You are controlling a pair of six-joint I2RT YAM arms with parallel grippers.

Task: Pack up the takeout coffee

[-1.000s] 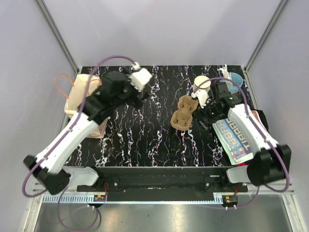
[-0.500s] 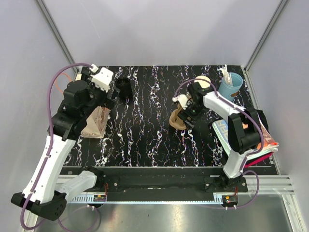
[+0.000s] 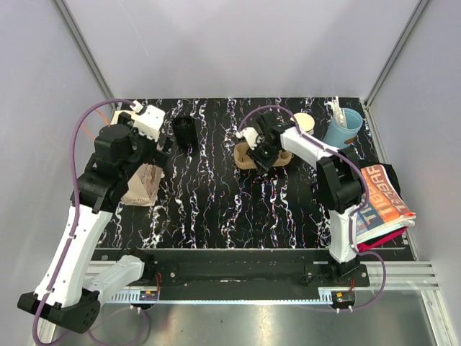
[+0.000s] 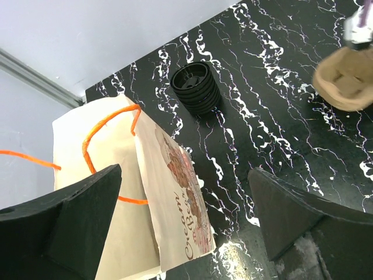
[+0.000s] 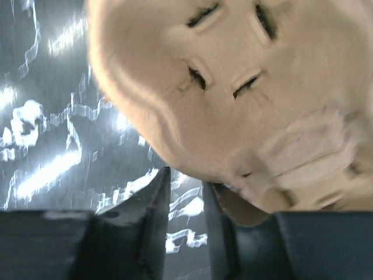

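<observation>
A brown pulp cup carrier (image 3: 243, 154) sits tilted at the back centre, its slotted inside (image 5: 233, 87) filling the right wrist view. My right gripper (image 3: 258, 153) (image 5: 186, 181) is shut on its lower rim, with only a narrow gap between the jaws. Behind the right arm stands a cream-white ribbed stack (image 3: 304, 120), its round top in plain view; I cannot tell whether it is the takeout coffee. No black lid shows on it. My left gripper (image 3: 153, 150) (image 4: 186, 233) hangs wide open above the edge of a paper bag (image 3: 139, 184) (image 4: 116, 175), holding nothing.
A stack of black lids (image 3: 186, 130) (image 4: 195, 87) stands at the back left of centre. A light blue cup (image 3: 344, 127) is at the back right. A magazine (image 3: 380, 205) lies under the right arm at the right edge. The bag has orange handles (image 4: 111, 122).
The right gripper narrowed its jaws and moved left and back, with the carrier going along. The left arm swung left over the bag, then barely shifted.
</observation>
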